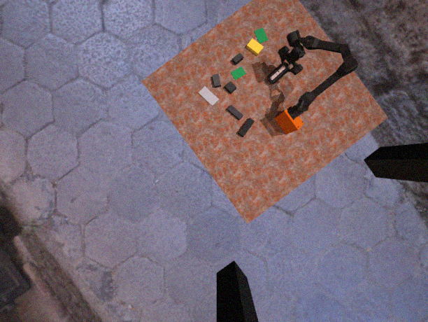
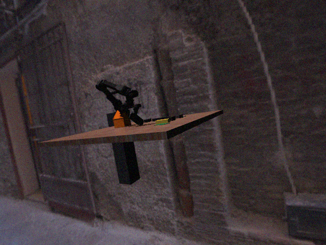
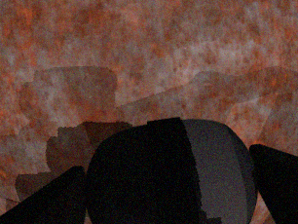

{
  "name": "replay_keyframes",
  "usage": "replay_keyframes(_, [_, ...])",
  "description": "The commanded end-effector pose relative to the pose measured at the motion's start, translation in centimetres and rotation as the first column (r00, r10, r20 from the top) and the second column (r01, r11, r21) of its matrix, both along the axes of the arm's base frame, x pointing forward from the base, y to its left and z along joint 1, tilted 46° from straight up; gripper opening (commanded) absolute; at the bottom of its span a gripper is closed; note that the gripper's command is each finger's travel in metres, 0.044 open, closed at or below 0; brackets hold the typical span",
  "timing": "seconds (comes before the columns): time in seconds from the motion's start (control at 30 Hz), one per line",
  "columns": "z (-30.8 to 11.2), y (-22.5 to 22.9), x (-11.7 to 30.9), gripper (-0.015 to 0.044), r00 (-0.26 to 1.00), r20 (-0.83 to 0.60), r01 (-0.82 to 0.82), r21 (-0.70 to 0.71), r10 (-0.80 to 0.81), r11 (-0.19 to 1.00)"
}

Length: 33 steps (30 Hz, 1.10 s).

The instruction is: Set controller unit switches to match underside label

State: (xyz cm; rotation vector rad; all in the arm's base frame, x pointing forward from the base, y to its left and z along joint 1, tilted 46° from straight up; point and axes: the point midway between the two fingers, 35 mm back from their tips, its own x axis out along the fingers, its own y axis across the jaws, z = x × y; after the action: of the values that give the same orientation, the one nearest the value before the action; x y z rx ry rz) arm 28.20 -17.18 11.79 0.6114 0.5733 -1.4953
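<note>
From my station I see the desk (image 1: 224, 168) (image 2: 128, 135) (image 3: 146, 39) mottled in rusty orange, brown and grey from overhead, while the exterior view shows its top as plain brown. The arm (image 1: 326, 82) (image 2: 113, 99) is black, and the base block (image 1: 287, 124) (image 2: 121, 122) bright orange. In the hand (image 1: 291, 63) (image 2: 136, 107) (image 3: 168, 167), also black, my wrist view gives me a rounded body (image 3: 219, 170), black on one side, dark grey on the other; overhead, the elongated unit (image 1: 270, 80) has a pale strip inside a black border. I also get a yellow block (image 1: 254, 47) (image 2: 162, 121), a green tile (image 1: 261, 35) and a light grey slab (image 1: 208, 96).
</note>
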Motion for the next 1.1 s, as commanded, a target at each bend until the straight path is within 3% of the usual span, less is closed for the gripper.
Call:
replay_keyframes(0.0, [-0.3,-0.2,0.0,0.0337,1.000,-0.006,-0.008,0.015,0.008,1.000])
replay_keyframes(1.07, [-0.7,-2.7,0.0,0.0337,1.000,-0.006,-0.008,0.013,0.008,1.000])
